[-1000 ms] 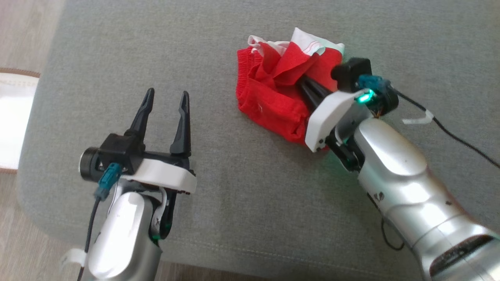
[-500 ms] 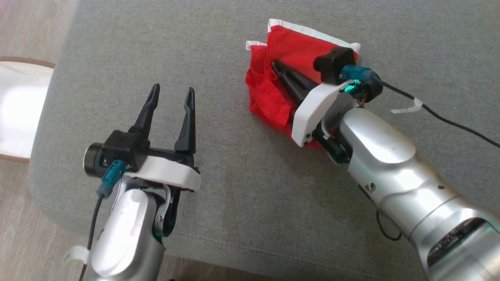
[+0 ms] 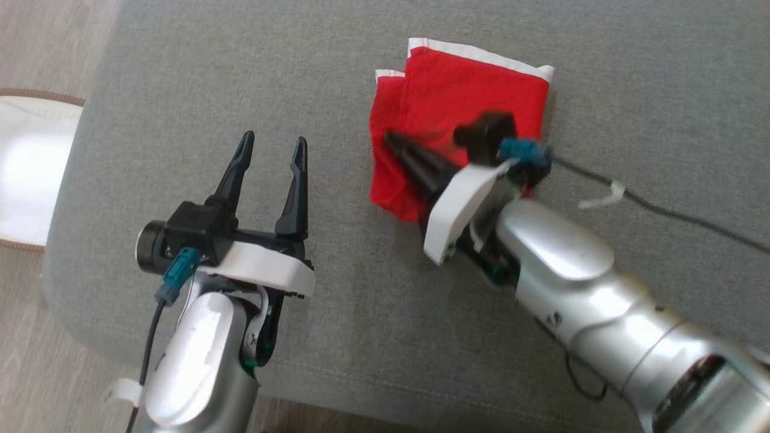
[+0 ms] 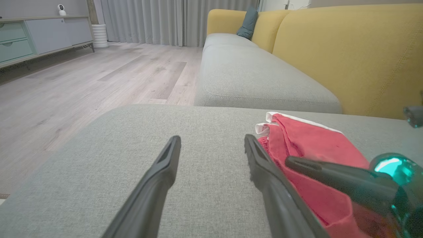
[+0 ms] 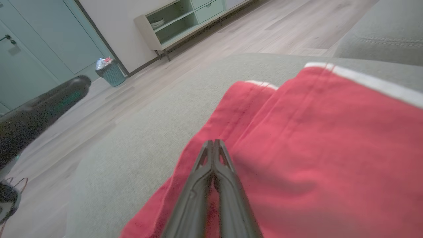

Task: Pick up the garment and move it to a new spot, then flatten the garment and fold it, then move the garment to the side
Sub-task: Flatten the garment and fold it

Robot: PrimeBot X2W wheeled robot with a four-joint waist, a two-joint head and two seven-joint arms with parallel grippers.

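On the grey cushion the red garment lies loosely folded — soft, light, floppy. Right end effector sits over it, fingers together; left end effector hovers spread nearby — I'd grip the white-trimmed corners.

1. A grey woven-fabric seat cushion with a rounded corner and a stitched seam along its near edge lies beneath both claws.
2. A red cloth garment with white trim lies on it in flat layers, under the tips of the right claw and beyond them.
3. The garment lies to the right of the left claw, apart from it; bare grey fabric lies ahead of that claw.
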